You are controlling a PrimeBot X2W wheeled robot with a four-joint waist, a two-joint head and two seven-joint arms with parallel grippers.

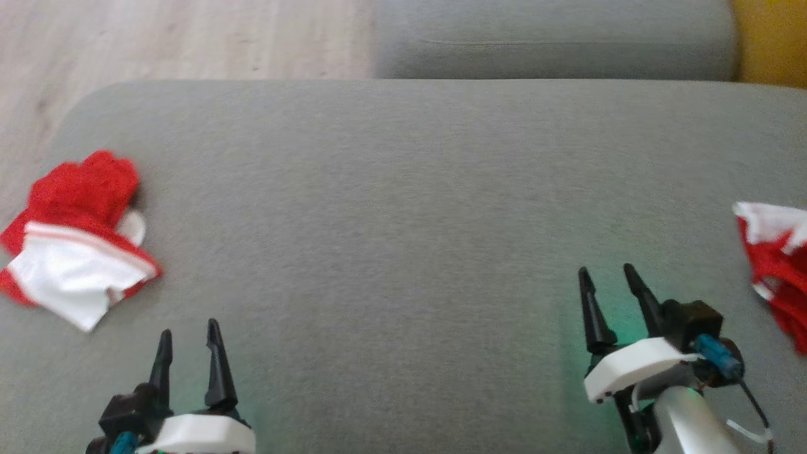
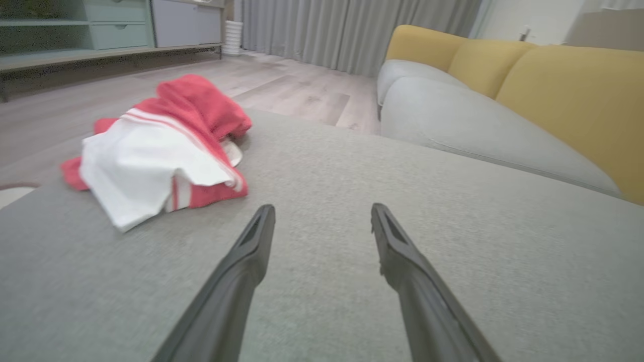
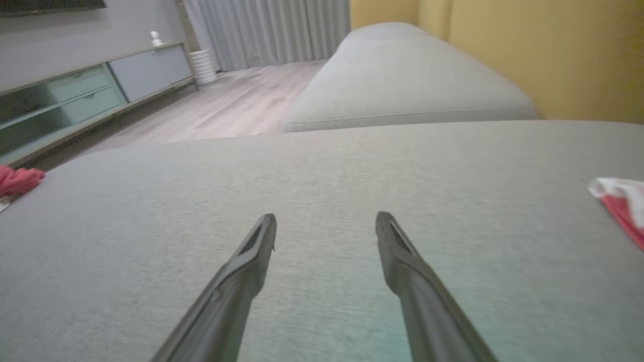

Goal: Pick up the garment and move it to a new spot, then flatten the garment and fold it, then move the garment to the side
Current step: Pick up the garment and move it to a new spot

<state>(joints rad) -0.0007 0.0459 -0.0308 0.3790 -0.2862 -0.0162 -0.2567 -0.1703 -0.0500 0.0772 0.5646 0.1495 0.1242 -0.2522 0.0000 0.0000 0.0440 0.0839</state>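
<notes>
Left wrist view: the left gripper has its 2 fingers spread wide with nothing between them, low over the grey seat cushion. The right gripper is likewise parted and holds nothing.

Head view puts the left gripper at the lower left and the right gripper at the lower right, well apart.

The garment lies crumpled near the cushion's left edge, just ahead and left of the left gripper. Its long axis runs away from the robot, with the red bunch at the far end and a white, red-striped flap pointing toward the robot. Folds hide any lettering, and collar and hem cannot be told apart.

Another red-and-white cloth lies at the right, cut off by the picture's edge.
</notes>
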